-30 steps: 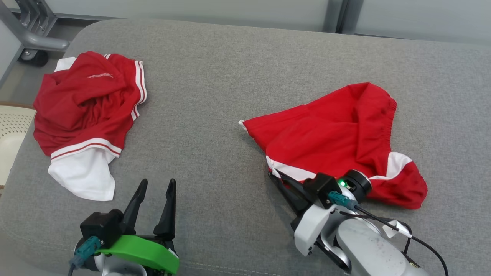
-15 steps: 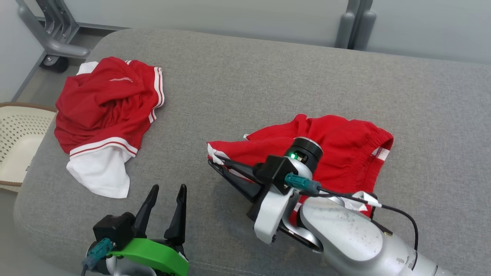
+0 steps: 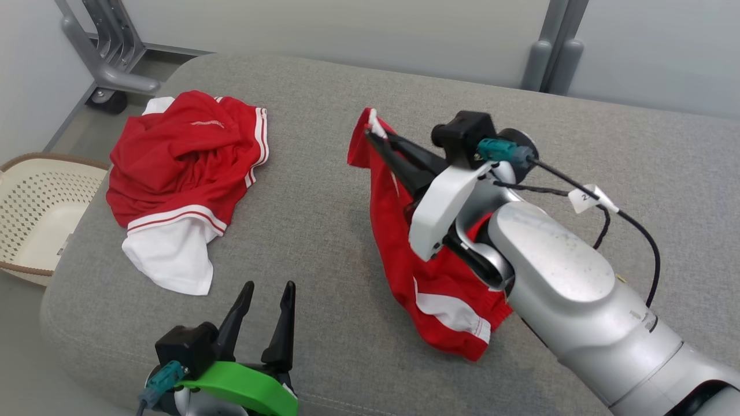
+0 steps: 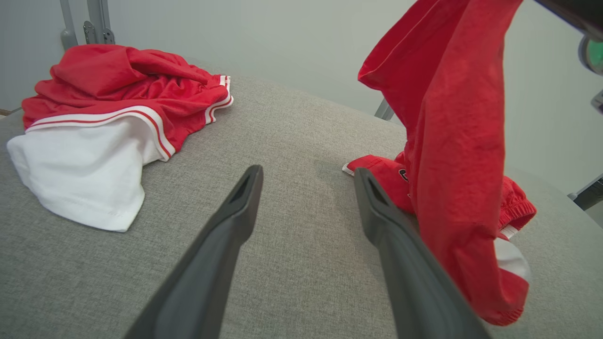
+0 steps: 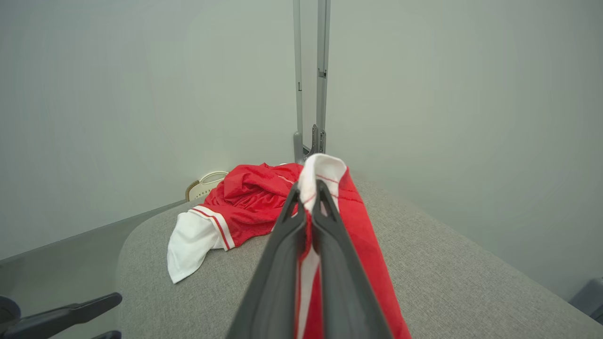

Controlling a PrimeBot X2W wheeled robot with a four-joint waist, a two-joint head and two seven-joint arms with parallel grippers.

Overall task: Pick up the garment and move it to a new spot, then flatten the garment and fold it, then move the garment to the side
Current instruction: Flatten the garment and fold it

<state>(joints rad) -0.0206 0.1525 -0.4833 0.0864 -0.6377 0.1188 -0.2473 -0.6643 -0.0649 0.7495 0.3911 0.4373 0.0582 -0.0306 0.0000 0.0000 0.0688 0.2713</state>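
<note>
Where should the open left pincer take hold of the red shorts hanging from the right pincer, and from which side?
Probably the free left edge of the red shorts, below the corner pinched by the shut right pincer. They hang as a narrow drape, lower end on the cushion, so this edge faces the open left pincer; come from the robot's left, jaws across the edge.

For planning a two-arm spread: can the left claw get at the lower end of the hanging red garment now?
Probably yes. The left claw is open and empty, and only bare cushion lies between it and the lower end of the garment, close on its right.
</note>
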